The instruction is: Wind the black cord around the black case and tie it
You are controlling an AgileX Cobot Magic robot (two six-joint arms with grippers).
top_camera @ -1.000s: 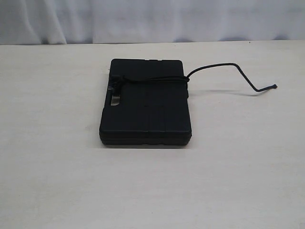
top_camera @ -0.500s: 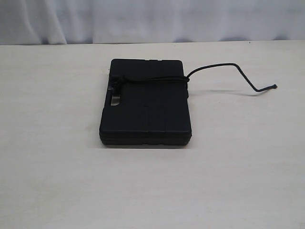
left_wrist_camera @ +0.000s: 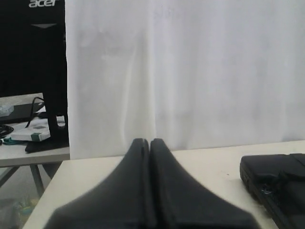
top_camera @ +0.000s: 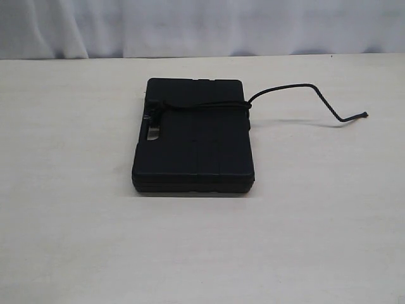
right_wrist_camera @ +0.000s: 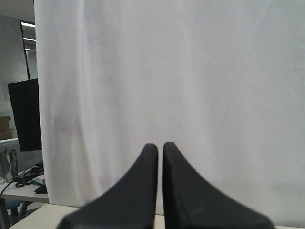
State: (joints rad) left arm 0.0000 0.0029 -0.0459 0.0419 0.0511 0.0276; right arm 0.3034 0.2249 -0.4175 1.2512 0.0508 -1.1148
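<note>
While the left fingers are pressed fully together and the right fingers are nearly shut, with nothing between them, the black case lies flat on the pale counter, nearer its far edge and about midway across. It is a matte, rectangular slab with rounded corners and a handle slot on its left side. The black cord, thin and braided, crosses the far part of the lid and bunches by the slot. Its loose tail arcs off toward the counter's right edge. A white curtain hangs along the far edge. Beyond it, in the left wrist view, stands a dark monitor.
</note>
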